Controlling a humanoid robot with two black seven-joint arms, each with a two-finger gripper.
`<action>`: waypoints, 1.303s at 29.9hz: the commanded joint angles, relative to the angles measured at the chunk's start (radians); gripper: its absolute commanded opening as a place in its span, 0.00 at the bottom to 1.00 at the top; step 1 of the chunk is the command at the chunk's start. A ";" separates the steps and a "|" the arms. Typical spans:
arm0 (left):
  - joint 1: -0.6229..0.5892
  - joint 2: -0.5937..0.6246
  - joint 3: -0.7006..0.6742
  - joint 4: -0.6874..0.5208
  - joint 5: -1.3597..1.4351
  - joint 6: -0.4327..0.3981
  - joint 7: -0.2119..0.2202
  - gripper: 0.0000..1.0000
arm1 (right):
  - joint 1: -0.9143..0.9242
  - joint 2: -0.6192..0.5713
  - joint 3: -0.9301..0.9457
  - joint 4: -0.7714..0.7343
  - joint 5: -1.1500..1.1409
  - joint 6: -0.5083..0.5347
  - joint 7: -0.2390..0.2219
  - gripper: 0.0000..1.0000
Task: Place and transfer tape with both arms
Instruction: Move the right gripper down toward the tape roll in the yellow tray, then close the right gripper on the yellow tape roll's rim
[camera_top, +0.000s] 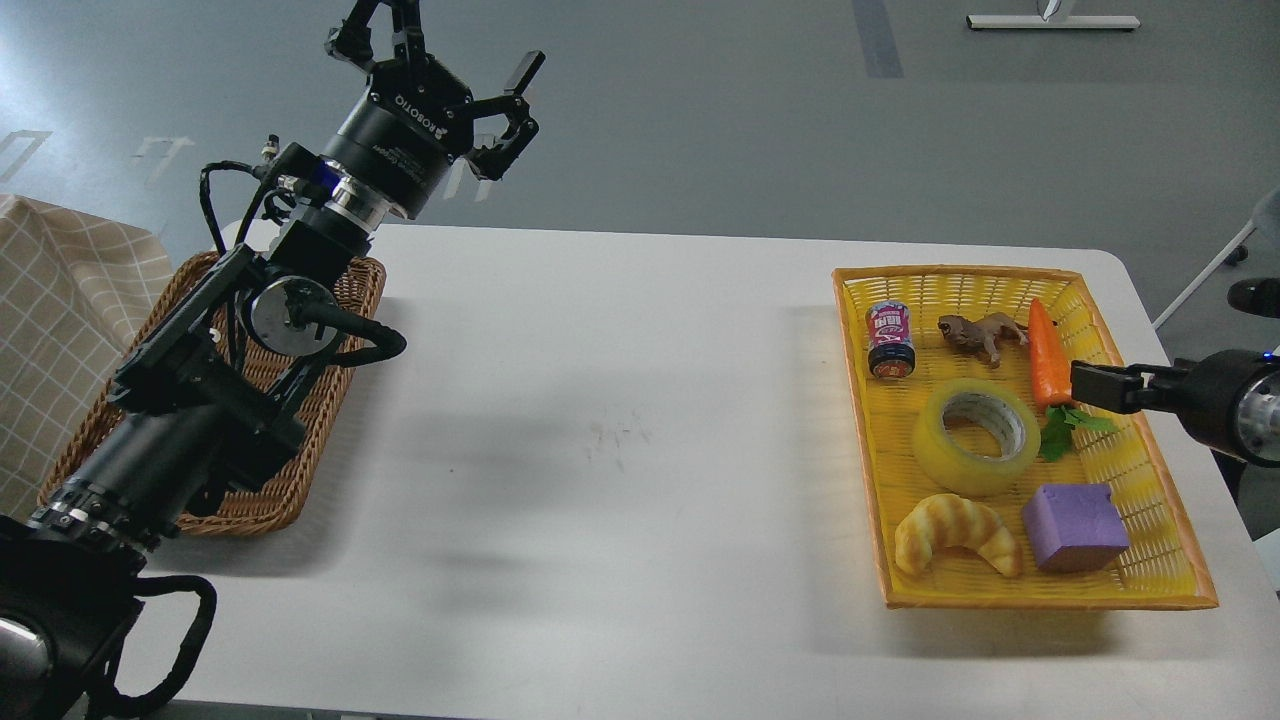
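Note:
The tape (977, 436), a translucent yellow roll with a grey-white core, lies flat in the middle of the yellow tray (1160, 520) at the right. My right gripper (1090, 384) reaches in from the right edge, just right of the tape and over the carrot's leaves. It is seen side-on, so its fingers cannot be told apart. My left gripper (440, 50) is held high above the table's far left, fingers spread open and empty.
The tray also holds a small can (890, 339), a toy animal (978, 333), a carrot (1047, 356), a croissant (957, 533) and a purple block (1074, 526). A brown wicker basket (240, 500) sits at the left under my left arm, with checked cloth (60, 320) beside it.

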 joint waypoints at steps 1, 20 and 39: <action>0.000 0.000 0.000 -0.001 0.000 0.000 0.000 0.98 | -0.003 0.029 -0.002 -0.016 -0.065 0.000 0.000 0.99; 0.000 -0.002 -0.003 0.000 0.000 0.000 -0.002 0.98 | 0.000 0.148 -0.071 -0.086 -0.074 0.000 0.003 0.75; 0.002 -0.006 -0.003 0.000 0.000 0.000 -0.002 0.98 | 0.026 0.220 -0.109 -0.155 -0.076 0.000 0.001 0.71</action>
